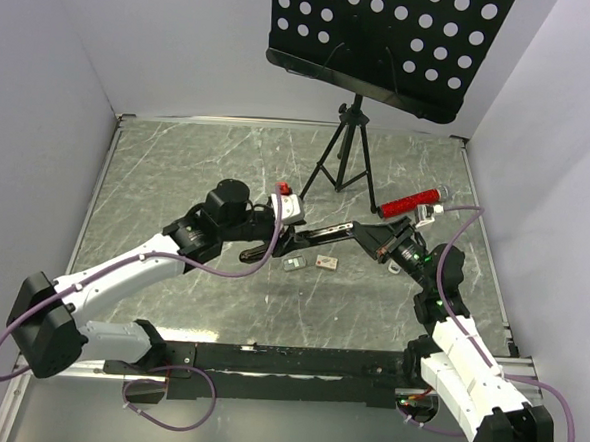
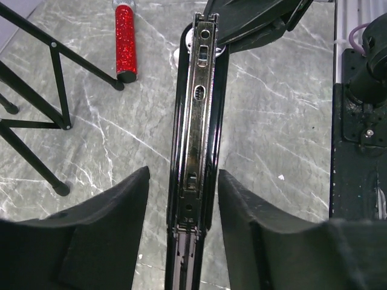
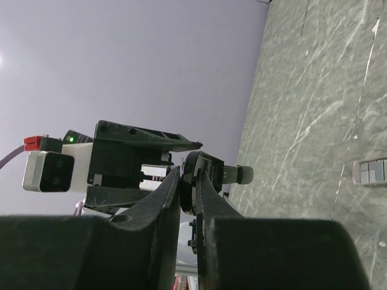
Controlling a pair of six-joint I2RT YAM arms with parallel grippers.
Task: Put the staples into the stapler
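Left wrist view: note left gripper (image 2: 183,175) with jaws parted either side of long black stapler with open silvery metal channel (image 2: 199,121), not clamping it, and right gripper (image 3: 188,181) clamped on stapler's far end.

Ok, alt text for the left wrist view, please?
An opened black stapler, metal channel facing up, runs straight away from the camera between the fingers of the open left gripper. The right gripper holds its far end at the top of the frame. A red glittery tube and black tripod legs sit on the grey marbled table to the left.
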